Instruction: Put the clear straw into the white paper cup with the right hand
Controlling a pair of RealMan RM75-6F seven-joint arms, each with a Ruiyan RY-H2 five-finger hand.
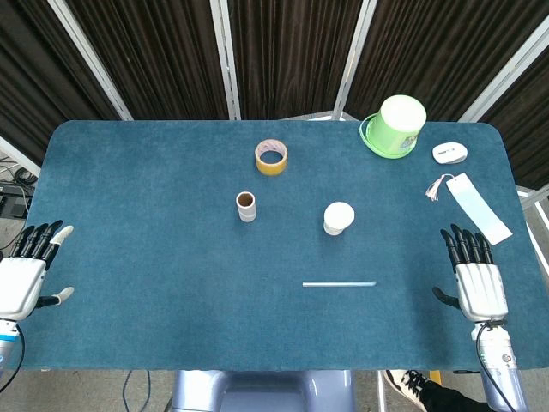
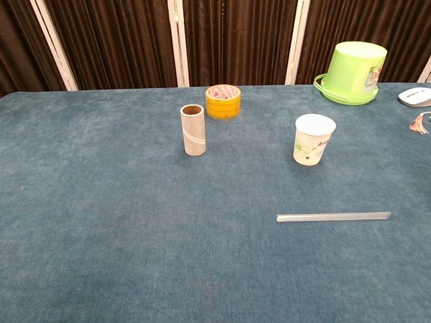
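Observation:
The clear straw (image 1: 339, 283) (image 2: 333, 217) lies flat on the blue table, running left to right, a little nearer than the white paper cup (image 1: 338, 218) (image 2: 313, 139), which stands upright with its mouth up. My right hand (image 1: 472, 275) hovers palm down above the table near its right edge, fingers spread and holding nothing, well to the right of the straw. At the left edge hovers my left hand (image 1: 27, 270), also flat with fingers apart and empty. Neither hand shows in the chest view.
A cardboard tube (image 1: 246, 206) (image 2: 193, 129) stands left of the cup. Behind it lies a yellow tape roll (image 1: 271, 156) (image 2: 223, 101). An upturned green bucket (image 1: 395, 125) (image 2: 353, 72), a white mouse (image 1: 449, 153) and a tasselled paper strip (image 1: 476, 204) sit at the far right.

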